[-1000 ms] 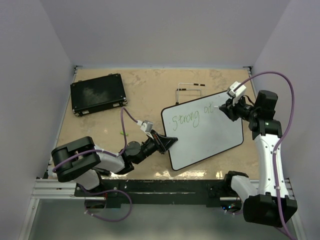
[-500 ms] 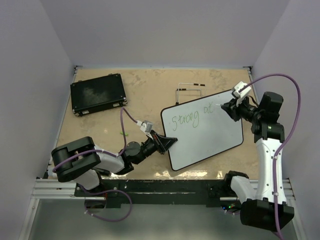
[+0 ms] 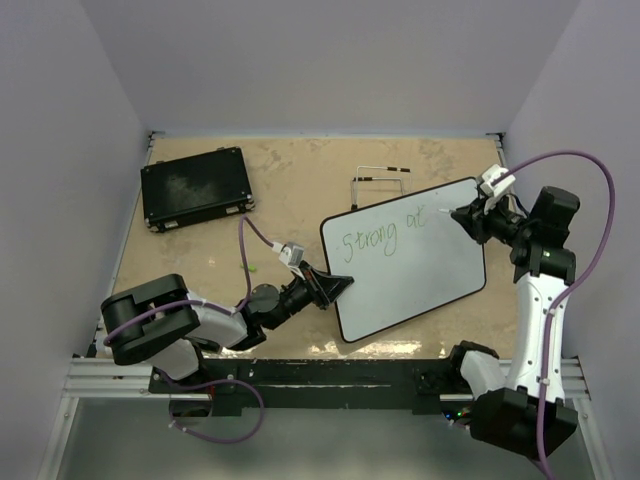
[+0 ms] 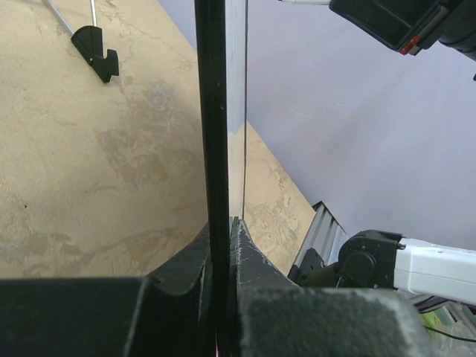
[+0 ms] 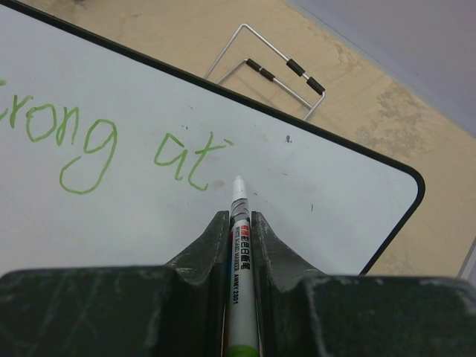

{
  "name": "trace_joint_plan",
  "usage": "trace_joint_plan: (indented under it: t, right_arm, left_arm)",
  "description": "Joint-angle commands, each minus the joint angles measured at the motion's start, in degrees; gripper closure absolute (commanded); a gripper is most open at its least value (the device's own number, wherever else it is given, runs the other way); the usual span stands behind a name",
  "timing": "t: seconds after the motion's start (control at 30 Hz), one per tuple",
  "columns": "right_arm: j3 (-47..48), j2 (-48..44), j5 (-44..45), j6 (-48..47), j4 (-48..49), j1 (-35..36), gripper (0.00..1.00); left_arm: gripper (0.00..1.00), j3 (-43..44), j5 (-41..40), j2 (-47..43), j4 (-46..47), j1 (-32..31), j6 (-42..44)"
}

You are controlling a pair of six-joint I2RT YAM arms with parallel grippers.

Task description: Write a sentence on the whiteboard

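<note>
The whiteboard lies tilted on the table, its left rim pinched by my shut left gripper. In the left wrist view that black rim runs edge-on between the fingers of the left gripper. The sentence reads "Strong at" in green; "at" shows in the right wrist view. My right gripper hovers at the board's upper right, shut on a white marker. The marker's tip sits just right of "at"; I cannot tell whether it touches the board.
A flat black case lies at the back left. A thin wire stand lies behind the board, its black-sleeved loop in the right wrist view. Grey walls close in on both sides.
My right gripper has shifted to the right along the board's top edge with the marker, away from "at". The left gripper and the writing look the same.
</note>
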Motion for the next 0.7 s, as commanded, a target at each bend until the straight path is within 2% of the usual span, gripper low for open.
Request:
trace_joint_plan:
  t: [0.0, 0.67]
  right_arm:
    - [0.6, 0.7, -4.1, -1.9, -1.0, -2.0, 1.00]
    - [0.6, 0.3, -5.7, -3.6, -3.0, -3.2, 1.00]
  left_arm:
    - [1.00, -1.3, 1.7, -1.0, 0.1, 0.1, 5.8]
    - [1.00, -1.5, 1.4, -0.9, 0.5, 0.1, 5.7]
